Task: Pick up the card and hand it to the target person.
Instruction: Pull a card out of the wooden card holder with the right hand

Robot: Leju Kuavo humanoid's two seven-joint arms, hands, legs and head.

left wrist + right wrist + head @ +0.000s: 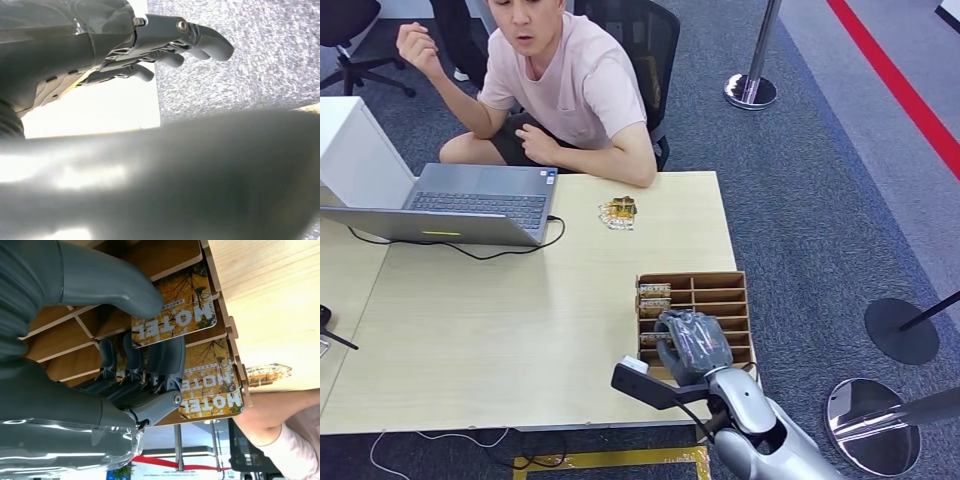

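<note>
One wooden divider tray (727,290) at the worktop (509,330) edge, right hand (691,345) over it — person (569,80) seated beyond. Left wrist view: left hand (158,45), fingers loosely extended, empty. Right wrist view: thumb and fingers (166,360) pinch a card (175,315) — in its slot.

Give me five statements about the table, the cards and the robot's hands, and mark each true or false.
1. The right hand is over the wooden card box. True.
2. The laptop is closed. False: it is open.
3. Some cards lie loose on the table near the person. True.
4. The right hand's thumb touches a card printed MOTEL. True.
5. The left hand holds a card. False: it holds nothing.
</note>
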